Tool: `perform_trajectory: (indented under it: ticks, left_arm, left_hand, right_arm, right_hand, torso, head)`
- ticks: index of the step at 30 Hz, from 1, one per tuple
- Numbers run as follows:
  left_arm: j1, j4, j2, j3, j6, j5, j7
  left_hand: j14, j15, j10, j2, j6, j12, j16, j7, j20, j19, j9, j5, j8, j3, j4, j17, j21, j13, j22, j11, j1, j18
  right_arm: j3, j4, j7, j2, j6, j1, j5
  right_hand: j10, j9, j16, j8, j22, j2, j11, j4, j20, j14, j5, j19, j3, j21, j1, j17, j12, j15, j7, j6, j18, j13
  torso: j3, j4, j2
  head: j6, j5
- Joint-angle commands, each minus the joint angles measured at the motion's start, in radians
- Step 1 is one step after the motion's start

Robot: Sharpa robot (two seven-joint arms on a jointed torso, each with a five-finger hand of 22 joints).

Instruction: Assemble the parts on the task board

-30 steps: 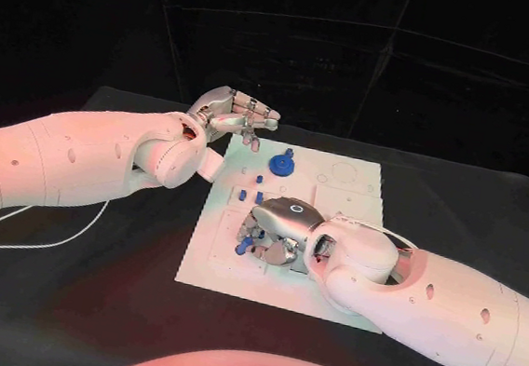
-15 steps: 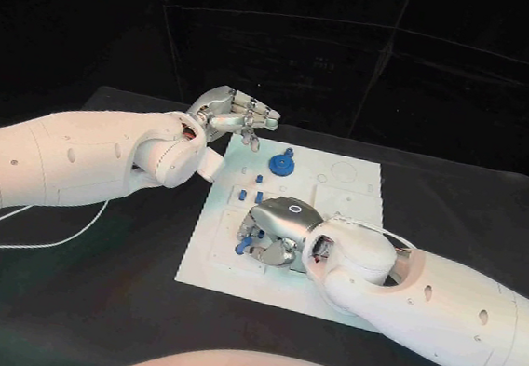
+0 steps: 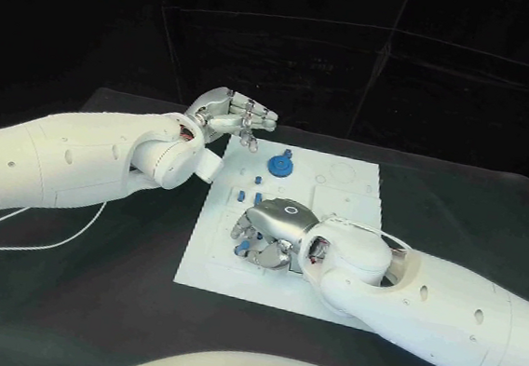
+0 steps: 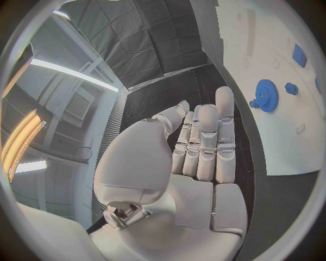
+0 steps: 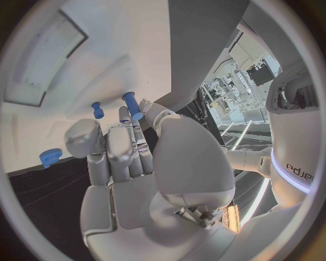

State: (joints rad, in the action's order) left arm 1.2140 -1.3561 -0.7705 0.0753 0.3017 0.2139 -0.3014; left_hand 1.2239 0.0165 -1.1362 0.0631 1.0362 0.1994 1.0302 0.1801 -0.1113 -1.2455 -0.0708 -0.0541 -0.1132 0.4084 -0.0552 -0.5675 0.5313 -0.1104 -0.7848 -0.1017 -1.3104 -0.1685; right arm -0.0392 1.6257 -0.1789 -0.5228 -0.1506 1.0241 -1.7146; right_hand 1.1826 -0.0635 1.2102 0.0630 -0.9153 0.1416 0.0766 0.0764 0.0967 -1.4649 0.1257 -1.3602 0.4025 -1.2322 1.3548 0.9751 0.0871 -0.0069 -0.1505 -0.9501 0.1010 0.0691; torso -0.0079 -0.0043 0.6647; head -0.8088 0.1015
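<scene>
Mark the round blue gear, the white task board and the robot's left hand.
Round blue toothed gear (image 3: 282,162), head view, on its flat face.
White rectangular task board (image 3: 353,186), head view, on bare plate.
Silver left hand (image 3: 232,117), head view, on the hand's middle.

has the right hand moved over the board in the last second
Yes, slightly. In the head view the right hand has slid toward the task board's left edge and a little nearer its front edge; the blue gear at the far end sits unmoved.

White task board on the black table, blue gear at twelve o'clock, small blue pegs below. Silver left hand, silver right hand, both arms white.
</scene>
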Motion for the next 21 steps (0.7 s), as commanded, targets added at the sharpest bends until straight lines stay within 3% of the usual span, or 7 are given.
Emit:
perform_trajectory:
  ticks: [1,15,21]
  left_arm:
    - [0.002,-0.001,0.000,-0.001,-0.007,-0.003,-0.005]
    - [0.002,-0.001,0.000,-0.001,-0.007,-0.003,-0.003]
    - [0.002,-0.002,-0.001,-0.001,-0.007,-0.003,-0.003]
  left_hand:
    - [-0.005,-0.001,0.009,-0.005,-0.007,0.003,-0.004,-0.003,-0.002,0.004,0.000,0.004,-0.007,-0.005,-0.002,0.001,-0.001,-0.001,0.001,0.001,-0.005,-0.013]
    - [-0.005,-0.001,0.009,-0.005,-0.007,0.003,-0.004,-0.003,-0.002,0.004,0.000,0.004,-0.007,-0.005,-0.002,0.001,-0.001,-0.001,0.001,0.001,-0.005,-0.013]
    - [-0.005,-0.001,0.009,-0.005,-0.007,0.003,-0.004,-0.003,-0.002,0.004,0.000,0.004,-0.007,-0.005,-0.002,0.001,-0.001,-0.001,0.001,0.001,-0.005,-0.013]
  right_arm:
    - [0.000,0.005,0.009,0.002,-0.029,0.001,0.008]
    - [0.000,0.013,0.005,0.001,-0.054,0.001,0.009]
    - [0.000,0.010,-0.007,-0.003,-0.053,0.001,0.008]
  right_hand:
    - [0.008,-0.001,0.005,-0.001,-0.002,-0.006,-0.002,0.001,-0.002,-0.013,0.006,-0.002,-0.007,-0.004,0.002,0.001,0.005,-0.004,0.001,0.007,0.015,0.001]
    - [0.024,-0.001,0.008,-0.002,-0.005,-0.010,-0.009,-0.002,-0.007,-0.014,0.007,-0.004,-0.006,-0.006,0.012,0.004,0.010,-0.011,0.005,0.023,0.014,0.003]
    - [-0.019,-0.001,0.005,-0.002,0.002,-0.002,0.001,-0.001,-0.006,-0.012,0.006,0.000,-0.014,-0.002,0.009,-0.002,-0.013,-0.004,0.000,0.047,0.014,-0.004]
  torso:
    - [0.0004,0.0014,0.001]
    - [0.0001,0.0010,0.001]
    - [-0.0003,0.0012,0.000]
  head:
    - [-0.003,0.000]
    - [-0.006,0.004]
    - [-0.006,0.004]
